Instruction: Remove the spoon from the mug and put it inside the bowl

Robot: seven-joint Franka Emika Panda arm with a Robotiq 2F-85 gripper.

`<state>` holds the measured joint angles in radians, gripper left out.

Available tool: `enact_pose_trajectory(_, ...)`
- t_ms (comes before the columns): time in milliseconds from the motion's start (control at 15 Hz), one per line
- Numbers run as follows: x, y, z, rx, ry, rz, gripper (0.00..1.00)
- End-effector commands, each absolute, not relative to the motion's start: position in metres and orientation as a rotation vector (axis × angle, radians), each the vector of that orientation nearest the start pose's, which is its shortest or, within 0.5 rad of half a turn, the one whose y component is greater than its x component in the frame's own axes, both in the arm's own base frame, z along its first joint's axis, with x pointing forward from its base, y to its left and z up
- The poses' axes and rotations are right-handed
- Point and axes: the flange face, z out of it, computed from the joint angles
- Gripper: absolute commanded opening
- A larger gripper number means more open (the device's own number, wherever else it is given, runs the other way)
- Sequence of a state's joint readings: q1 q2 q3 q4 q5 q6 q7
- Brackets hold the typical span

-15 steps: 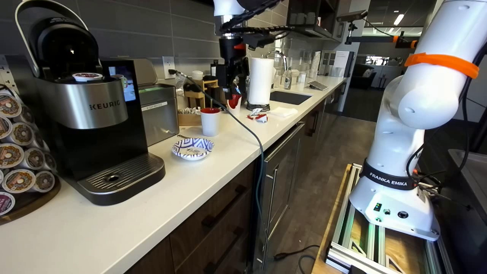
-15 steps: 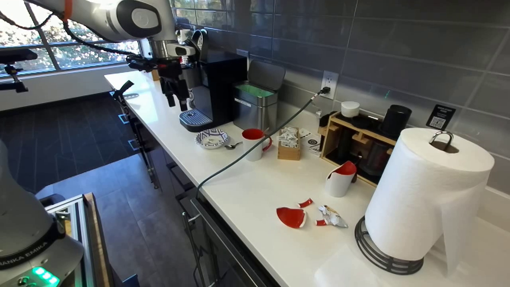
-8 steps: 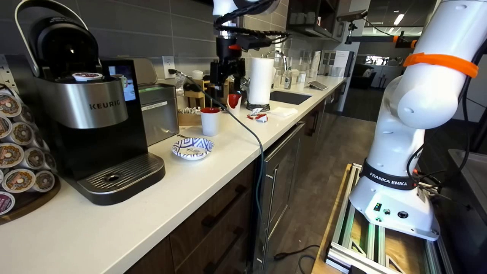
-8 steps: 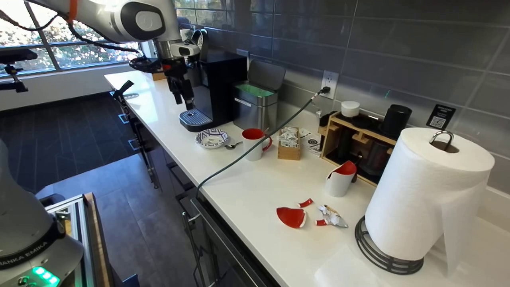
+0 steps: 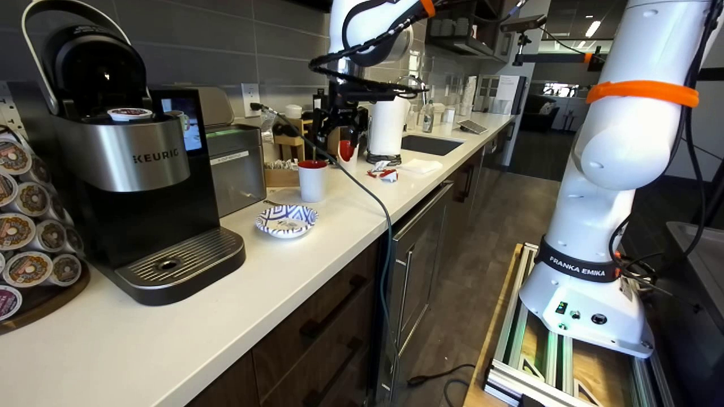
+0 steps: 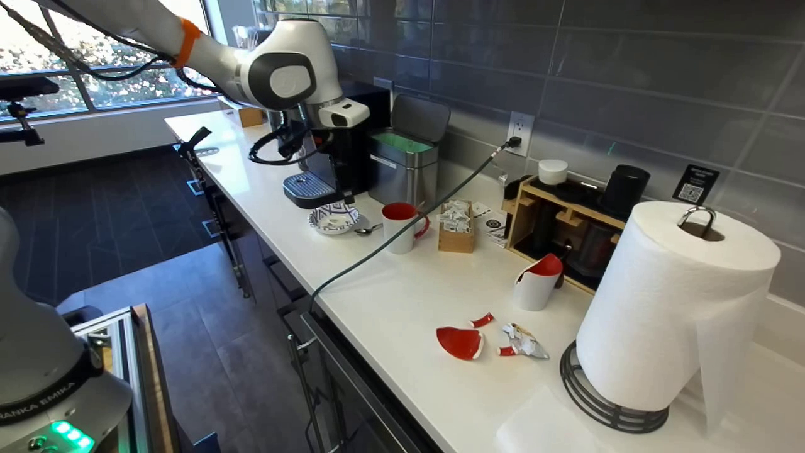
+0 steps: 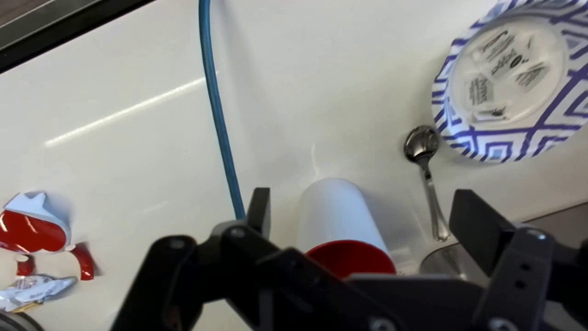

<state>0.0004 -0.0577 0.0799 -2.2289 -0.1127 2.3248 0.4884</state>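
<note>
Against the tiled wall [image 6: 629, 88] runs the counter [image 5: 124, 345]. The hand [image 7: 365, 213] gapes wide, holding nothing, presumably to straddle its target. The bowl [image 7: 498, 147] sits near the mug [image 7: 340, 216], likely for a short transfer; between them lies a spoon [image 7: 429, 185]. Whether the mug holds another, I cannot tell.

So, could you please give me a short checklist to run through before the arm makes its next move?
1. Hand open: ok, jaws wide apart.
2. Mug upright: ok.
3. Bowl upright: ok, though packets seem to lie inside.
4. Spoon in sight: ok, one lies on the counter between mug and bowl.
5. Second spoon in the mug: cannot tell, the hand covers part of its opening in the wrist view.
6. Cable clear of the hand: cannot tell, it disappears behind the hand in that view.
</note>
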Motion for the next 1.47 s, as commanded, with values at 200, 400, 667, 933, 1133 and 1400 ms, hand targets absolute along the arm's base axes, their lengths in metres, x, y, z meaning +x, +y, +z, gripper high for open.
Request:
enact_pose_trajectory(200, 0.553, 0.023, 0.402, -3.077, 0.799, -0.314, 1.0)
enact_pose_trajectory(400, 0.56, 0.022, 0.398, -3.066, 0.841, -0.311, 1.0)
enact_pose_trajectory(667, 0.577, 0.01, 0.397, -2.96, 1.062, -0.431, 1.0)
enact_pose_trajectory(933, 0.589, 0.002, 0.392, -2.86, 1.221, -0.431, 1.0)
enact_pose_trajectory(1133, 0.599, 0.002, 0.39, -2.794, 1.322, -0.448, 1.0)
enact_pose_trajectory(1400, 0.613, 0.011, 0.389, -2.77, 1.355, -0.463, 1.0)
